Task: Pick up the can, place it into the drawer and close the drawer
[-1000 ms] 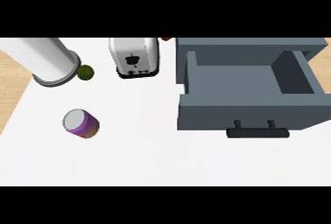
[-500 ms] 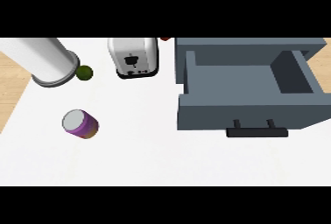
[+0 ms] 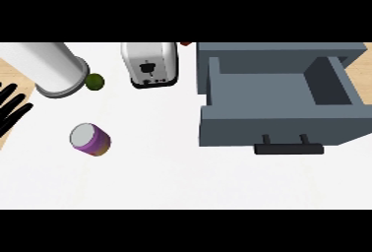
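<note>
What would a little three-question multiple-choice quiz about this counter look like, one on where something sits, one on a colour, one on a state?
1. Where is the can?
A. inside the drawer
B. on the white counter, left of the drawer
C. on top of the toaster

2. What colour is the can's side?
A. purple
B. red
C. yellow

3. How is the drawer?
A. shut
B. pulled open, with nothing showing inside
C. open, with the can inside

Answers:
1 B: the can lies on the counter, well left of the drawer and below the toaster.
2 A: its side is purple, its top pale.
3 B: the drawer's bare grey floor shows, and its handle juts forward.
</note>
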`<action>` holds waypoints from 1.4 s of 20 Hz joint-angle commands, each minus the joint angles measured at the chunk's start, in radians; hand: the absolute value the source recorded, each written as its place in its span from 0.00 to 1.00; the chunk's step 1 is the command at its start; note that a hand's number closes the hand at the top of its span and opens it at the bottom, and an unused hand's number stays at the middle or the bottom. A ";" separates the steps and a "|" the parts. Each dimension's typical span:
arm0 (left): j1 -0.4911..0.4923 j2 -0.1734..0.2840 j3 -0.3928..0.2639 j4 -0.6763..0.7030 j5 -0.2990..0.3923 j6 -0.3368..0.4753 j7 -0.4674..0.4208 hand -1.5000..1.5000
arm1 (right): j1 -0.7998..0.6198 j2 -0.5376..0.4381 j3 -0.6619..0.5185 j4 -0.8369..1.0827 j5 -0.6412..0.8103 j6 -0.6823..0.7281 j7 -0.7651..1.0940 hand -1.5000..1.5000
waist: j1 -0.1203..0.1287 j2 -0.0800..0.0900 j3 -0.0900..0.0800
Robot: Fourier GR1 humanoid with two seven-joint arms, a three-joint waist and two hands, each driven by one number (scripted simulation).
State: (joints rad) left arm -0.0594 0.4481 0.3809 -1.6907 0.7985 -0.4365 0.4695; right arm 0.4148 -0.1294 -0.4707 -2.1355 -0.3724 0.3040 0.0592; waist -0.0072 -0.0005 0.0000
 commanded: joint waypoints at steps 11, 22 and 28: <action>-0.079 -0.104 -0.070 0.254 -0.294 -0.031 -0.202 0.00 | 0.044 0.011 -0.125 -0.066 -0.086 0.101 0.073 0.00 | -0.004 0.001 0.000; -0.108 -0.112 -0.048 0.585 -0.494 -0.095 -0.556 0.00 | 0.015 0.051 -0.166 0.025 -0.065 0.177 0.004 0.00 | -0.005 0.002 -0.001; -0.188 -0.096 -0.051 0.779 -0.567 -0.062 -0.648 0.00 | -0.013 -0.014 -0.227 -0.034 -0.163 0.157 0.134 0.00 | -0.007 0.002 -0.001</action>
State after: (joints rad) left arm -0.1932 0.3287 0.3195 -1.0682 0.2772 -0.4864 -0.0913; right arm 0.4042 -0.1072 -0.6565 -2.1307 -0.4631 0.4671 0.1258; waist -0.0097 0.0010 -0.0003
